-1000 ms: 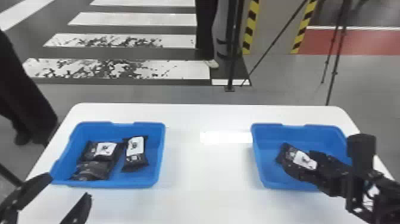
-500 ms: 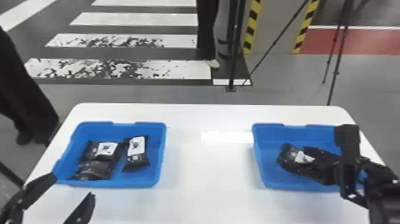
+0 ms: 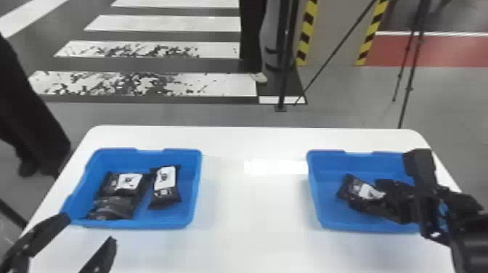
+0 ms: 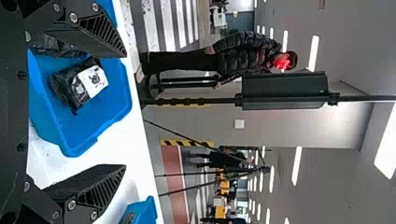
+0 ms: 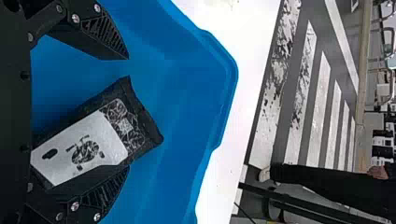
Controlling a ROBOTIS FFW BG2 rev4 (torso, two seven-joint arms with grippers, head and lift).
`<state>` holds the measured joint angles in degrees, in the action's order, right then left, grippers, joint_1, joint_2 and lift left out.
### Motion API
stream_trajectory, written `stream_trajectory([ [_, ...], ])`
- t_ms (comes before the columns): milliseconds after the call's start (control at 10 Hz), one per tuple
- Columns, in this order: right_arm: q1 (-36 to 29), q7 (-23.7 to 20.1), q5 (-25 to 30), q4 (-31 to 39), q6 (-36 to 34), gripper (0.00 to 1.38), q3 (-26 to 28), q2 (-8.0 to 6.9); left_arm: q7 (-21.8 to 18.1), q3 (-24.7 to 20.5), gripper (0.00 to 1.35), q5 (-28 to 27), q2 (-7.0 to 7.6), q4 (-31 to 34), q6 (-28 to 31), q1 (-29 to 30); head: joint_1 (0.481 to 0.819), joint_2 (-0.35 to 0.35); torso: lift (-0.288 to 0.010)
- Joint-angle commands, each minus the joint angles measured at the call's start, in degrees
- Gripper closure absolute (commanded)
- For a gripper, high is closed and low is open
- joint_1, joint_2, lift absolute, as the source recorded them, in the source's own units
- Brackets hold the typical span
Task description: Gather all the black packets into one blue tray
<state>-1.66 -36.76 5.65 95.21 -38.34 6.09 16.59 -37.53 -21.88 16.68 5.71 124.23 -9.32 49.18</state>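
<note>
Mostly gathered: about three shiny black plastic packets (image 3: pixel 165 196) lay in the left blue plastic tray (image 3: pixel 196 188). Left to move: one black, white-labelled packet (image 5: pixel 86 147) in the right blue tray (image 3: pixel 315 192), between parted right fingers (image 5: pixel 102 35), unclamped. Left fingers (image 4: pixel 95 35) apart, empty.

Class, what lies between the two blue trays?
In the head view, white tabletop with a bright patch lies between the left tray and right tray.
</note>
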Motion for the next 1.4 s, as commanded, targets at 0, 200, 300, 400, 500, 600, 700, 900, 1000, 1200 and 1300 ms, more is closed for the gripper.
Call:
stream_trajectory([
  [0,1.0,0.0,1.8,-0.9,-0.8,0.19,0.2,0.63,-0.1,0.3,0.20,0.0,0.17,-0.3,0.2,-0.2,0.695,-0.027,-0.110],
  [200,2.2,0.0,4.6,-3.3,-1.7,0.19,0.5,1.60,-0.2,0.5,0.20,0.1,0.17,-0.6,0.5,-0.4,0.695,-0.060,-0.110],
  [300,2.9,-0.1,5.3,-4.9,-2.2,0.19,0.9,1.86,-0.3,0.6,0.20,0.1,0.17,-0.8,0.7,-0.5,0.695,-0.081,-0.110],
  [400,3.6,-0.1,5.9,-6.0,-2.6,0.20,0.9,2.13,-0.4,0.9,0.20,0.2,0.17,-1.1,0.9,-0.8,0.695,-0.099,-0.110],
  [500,4.3,-0.1,6.3,-7.0,-3.0,0.22,0.8,2.22,-0.6,1.0,0.20,0.2,0.17,-1.7,0.9,-1.4,0.695,-0.109,-0.110],
  [600,5.0,-0.1,6.5,-8.7,-3.6,0.28,0.8,2.30,-1.0,1.2,0.20,0.2,0.17,-2.4,0.9,-1.9,0.695,-0.121,-0.110],
  [700,5.7,-0.3,6.3,-10.1,-4.0,0.52,0.8,2.39,-1.1,1.4,0.20,0.2,0.17,-2.9,1.0,-1.9,0.695,-0.131,-0.110],
  [900,6.2,-0.3,5.4,-10.8,-5.0,0.91,0.5,2.39,-1.2,1.5,0.20,0.2,0.09,-3.2,1.2,-2.2,0.695,-0.142,-0.110],
  [1000,6.9,-0.4,5.3,-11.8,-5.0,0.98,-0.3,2.48,-1.3,1.7,0.20,0.3,0.17,-3.5,1.2,-2.4,0.695,-0.142,-0.110],
  [1200,7.4,-0.3,3.7,-11.9,-5.8,0.68,-0.4,2.30,-1.4,1.8,0.21,0.5,0.17,-3.9,1.2,-2.8,0.695,-0.134,-0.110],
  [1300,8.0,-0.2,3.7,-11.8,-5.7,0.62,-0.7,2.30,-1.4,1.9,0.21,0.5,0.17,-4.1,1.3,-2.9,0.695,-0.129,-0.110],
])
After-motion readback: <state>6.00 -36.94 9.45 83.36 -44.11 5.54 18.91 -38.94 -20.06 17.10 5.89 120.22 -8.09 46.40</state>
